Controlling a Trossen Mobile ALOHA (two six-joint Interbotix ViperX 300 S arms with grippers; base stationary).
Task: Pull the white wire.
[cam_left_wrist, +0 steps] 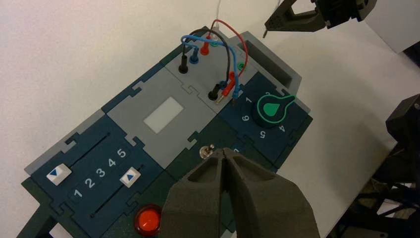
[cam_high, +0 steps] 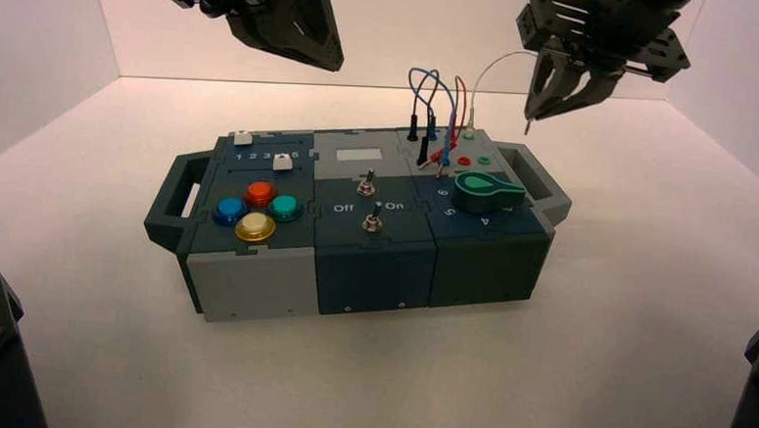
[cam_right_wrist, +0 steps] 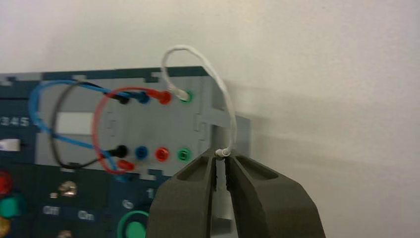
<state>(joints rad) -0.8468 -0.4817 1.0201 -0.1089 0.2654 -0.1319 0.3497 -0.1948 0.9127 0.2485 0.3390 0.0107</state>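
The white wire (cam_right_wrist: 225, 94) arches above the box's grey socket panel. One of its ends is plugged into the far green socket (cam_right_wrist: 187, 95). Its other pale plug tip is out of the box and pinched between the tips of my right gripper (cam_right_wrist: 221, 157), which is shut on it. The near green socket (cam_right_wrist: 183, 154) stands empty. From above, the right gripper (cam_high: 533, 119) hangs just past the box's right handle with the white wire (cam_high: 491, 65) curving up to it. My left gripper (cam_left_wrist: 224, 152) is shut and empty, raised over the box's middle.
The box (cam_high: 373, 263) carries blue (cam_high: 431, 84), black and red looped wires beside the white one. A green knob (cam_high: 485, 192) and two toggle switches (cam_high: 365, 184) lie nearby. Coloured buttons (cam_high: 256, 212) and sliders sit at the box's left.
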